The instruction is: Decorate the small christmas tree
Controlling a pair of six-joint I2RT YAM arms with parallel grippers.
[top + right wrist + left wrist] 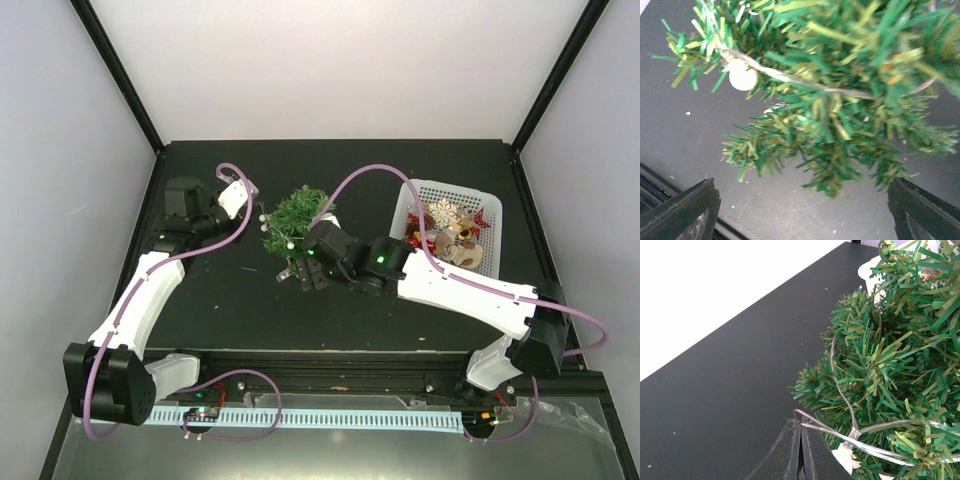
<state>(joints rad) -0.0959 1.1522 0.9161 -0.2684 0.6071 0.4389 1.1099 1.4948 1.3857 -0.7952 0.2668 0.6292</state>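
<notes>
The small christmas tree [297, 216] stands at the middle of the black table, a clear wire light string with white bulbs [290, 243] draped over it. My left gripper [255, 203] is at the tree's left side. In the left wrist view it [801, 426] is shut on a loop of the light string's wire [840, 390] beside the branches [890, 360]. My right gripper [301, 272] is just in front of the tree, open and empty. In the right wrist view its fingers [685, 210] spread wide below the lower branches [830, 135] and a bulb [742, 77].
A white mesh basket [418, 194] holding several ornaments, gold, red and silver among them, stands right of the tree. The black frame posts rise at the table's back corners. The right arm's forearm stretches across the table in front of the basket.
</notes>
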